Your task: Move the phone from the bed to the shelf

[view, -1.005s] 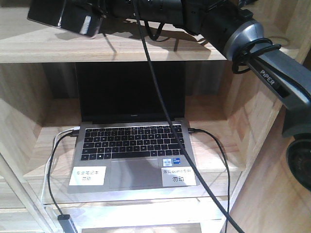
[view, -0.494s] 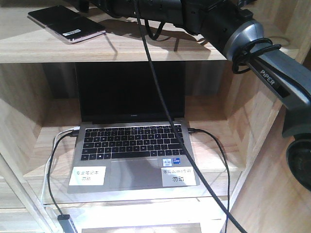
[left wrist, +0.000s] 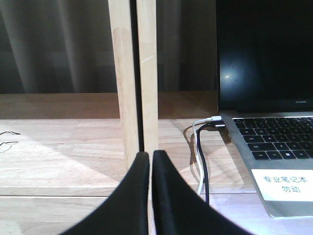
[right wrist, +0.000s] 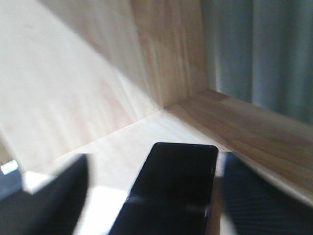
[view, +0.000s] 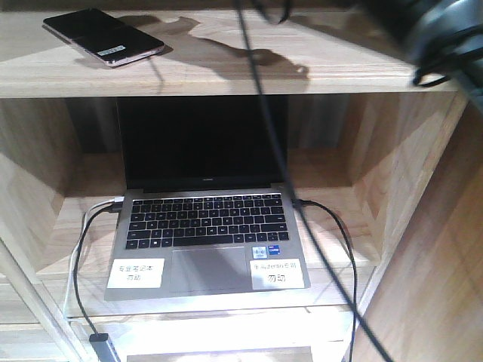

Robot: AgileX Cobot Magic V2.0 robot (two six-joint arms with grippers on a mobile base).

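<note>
- Right wrist view shows the right gripper (right wrist: 151, 191) with its two dark fingers (right wrist: 54, 196) spread wide, one at each lower corner of the picture, both blurred.
- Between those fingers, touching neither, the phone (right wrist: 173, 188) lies flat with its dark screen up on the pale board of the shelf (right wrist: 112, 142).
- Ahead of the gripper the board runs back to a wooden side wall that meets it in a corner; a grey curtain (right wrist: 264, 54) hangs beyond on the right.
- In the front view the phone (view: 103, 37) rests on the top board near its left end, lying at a slant, its pinkish rim and a small white sticker showing at the near end.
- Only a dark blurred part of the right arm (view: 441, 34) shows at the top right corner of that view, well apart from the phone, with a black cable (view: 260, 113) hanging down from it.
- Left wrist view shows the left gripper (left wrist: 150, 161) with its two black fingers pressed together, nothing between them.
- Just ahead of it stands an upright wooden post (left wrist: 134, 73) of the shelf.
- To its right an open grey laptop (left wrist: 274, 142) sits on the lower board, a white label on its palm rest, with white and black cables (left wrist: 200, 147) plugged into its side.
</note>
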